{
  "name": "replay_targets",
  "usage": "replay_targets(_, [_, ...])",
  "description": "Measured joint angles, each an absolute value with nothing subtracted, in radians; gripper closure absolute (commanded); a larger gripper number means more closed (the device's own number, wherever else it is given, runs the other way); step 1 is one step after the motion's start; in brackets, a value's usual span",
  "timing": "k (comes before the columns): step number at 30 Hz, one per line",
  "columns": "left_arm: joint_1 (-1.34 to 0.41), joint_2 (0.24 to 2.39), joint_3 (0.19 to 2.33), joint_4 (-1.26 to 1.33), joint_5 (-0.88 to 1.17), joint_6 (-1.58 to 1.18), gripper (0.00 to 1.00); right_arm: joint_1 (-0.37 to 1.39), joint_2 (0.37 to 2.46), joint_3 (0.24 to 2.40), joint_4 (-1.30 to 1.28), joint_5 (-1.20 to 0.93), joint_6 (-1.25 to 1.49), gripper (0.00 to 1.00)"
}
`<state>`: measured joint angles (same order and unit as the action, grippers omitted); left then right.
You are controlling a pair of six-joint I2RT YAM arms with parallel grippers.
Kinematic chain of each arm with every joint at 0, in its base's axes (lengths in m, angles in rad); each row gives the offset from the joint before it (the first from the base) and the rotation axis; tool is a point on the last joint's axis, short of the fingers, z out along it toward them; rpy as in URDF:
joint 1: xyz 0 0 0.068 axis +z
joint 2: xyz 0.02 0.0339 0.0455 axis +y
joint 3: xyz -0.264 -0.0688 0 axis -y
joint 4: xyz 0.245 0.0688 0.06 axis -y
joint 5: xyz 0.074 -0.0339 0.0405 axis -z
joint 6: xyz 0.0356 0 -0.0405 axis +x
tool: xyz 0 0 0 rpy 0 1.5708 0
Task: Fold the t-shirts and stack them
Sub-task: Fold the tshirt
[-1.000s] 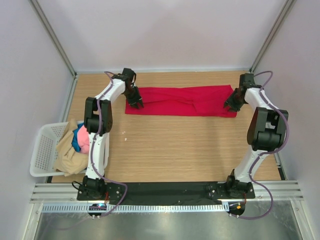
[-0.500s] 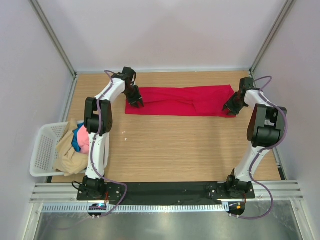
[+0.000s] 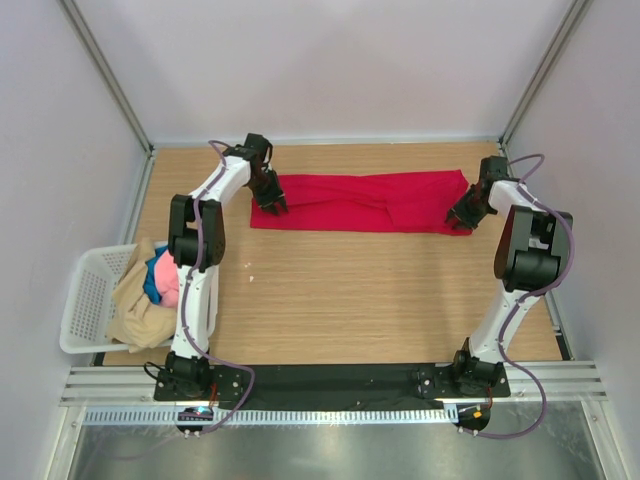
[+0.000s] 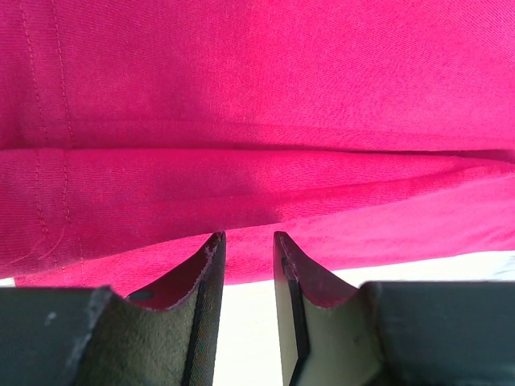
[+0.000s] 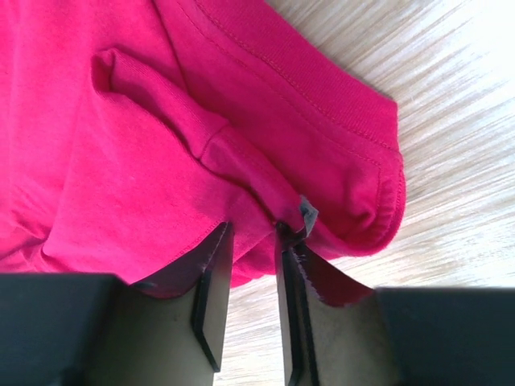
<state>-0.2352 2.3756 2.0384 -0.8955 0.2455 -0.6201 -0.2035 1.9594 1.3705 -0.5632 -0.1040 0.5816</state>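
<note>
Step in hand: folding the first shirt. The red t-shirt (image 3: 360, 200) lies on the far half of the table (image 3: 350, 300), already doubled lengthwise into a long flat strip that runs left to right. Stacking has not begun. The beige shirt (image 3: 132, 300), blue shirt (image 3: 155, 272) and pink shirt (image 3: 170, 292) sit heaped in the white basket (image 3: 85, 285) off the table's left edge.

My left gripper (image 3: 270, 205) is down at the strip's left end. In the wrist view its jaws stand a narrow slot apart with the tips right at the near edge of the cloth. Bare table shows through the slot below that edge. I cannot tell whether any cloth is pinched.

My right gripper (image 3: 458, 220) is down at the strip's right end, by the sleeve. Its jaws are also a narrow slot apart. A raised ridge of red cloth meets the tip of one finger (image 5: 298, 241), and wood grain shows through the gap. Grip not confirmed here either.

Judgement on the next move: both ends need a sure pinch through all layers, then one end must be carried over onto the other to halve the strip. Risk is catching only the top layer, which would pull the lengthwise fold open.
</note>
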Motion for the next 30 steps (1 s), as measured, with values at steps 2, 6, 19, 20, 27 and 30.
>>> replay_targets(2, [-0.235,2.376,2.039,-0.896,0.246,-0.62,0.69,-0.204,1.961,1.37,-0.556,-0.109,0.585,0.74])
replay_targets(6, [-0.235,2.376,2.039,-0.898,0.246,-0.62,0.69,-0.205,1.973,1.377,-0.551,-0.117,0.592,0.91])
replay_targets(19, [-0.235,2.376,2.038,-0.899,0.246,-0.62,0.72,-0.21,1.98,1.389,-0.434,-0.185,0.765,0.99])
replay_targets(20, [-0.235,2.376,2.038,-0.898,0.246,-0.62,0.71,-0.212,1.98,1.389,-0.405,-0.193,0.803,0.99])
replay_targets(27, [-0.235,2.376,2.038,-0.892,0.246,-0.621,0.72,-0.218,2.034,1.404,-0.191,-0.234,1.051,0.99])
replay_targets(30, [-0.235,2.376,2.039,-0.891,0.246,-0.625,0.72,-0.218,2.104,1.43,-0.109,-0.248,1.153,0.99])
